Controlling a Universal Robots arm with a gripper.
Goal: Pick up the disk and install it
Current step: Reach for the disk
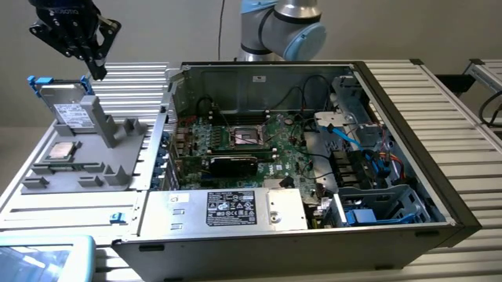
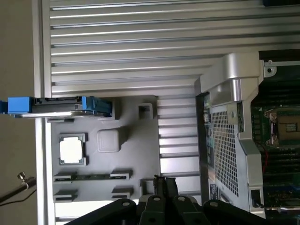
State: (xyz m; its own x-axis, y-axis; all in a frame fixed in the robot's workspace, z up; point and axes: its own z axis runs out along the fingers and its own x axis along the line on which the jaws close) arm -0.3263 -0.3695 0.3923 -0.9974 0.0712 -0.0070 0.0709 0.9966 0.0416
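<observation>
In the exterior view the disk (image 1: 70,107) stands on edge in a grey fixture tray (image 1: 117,132) at the exterior view's left, leaning a little, its white label facing the camera and its blue carrier frame showing at the top corners. The black jaws hang just above it and slightly toward the exterior view's right, pressed together with nothing between them, near the disk's top edge but clear of it.

The wrist view gives what that angle cannot: the disk (image 2: 61,107) is seen edge-on, a thin slab with blue frame at both ends, slotted into the tray (image 2: 136,140). The jaws appear as two dark tips side by side, meeting with no gap. Beside the disk in the tray lies a square silver CPU chip (image 2: 72,150), which the exterior view also catches (image 1: 61,151).

The exterior view lays open the computer case (image 1: 408,94) on the ribbed metal surface (image 1: 459,123): the motherboard (image 1: 251,141), a silver box with a black label (image 1: 235,208) and a drive cage (image 1: 388,205).
</observation>
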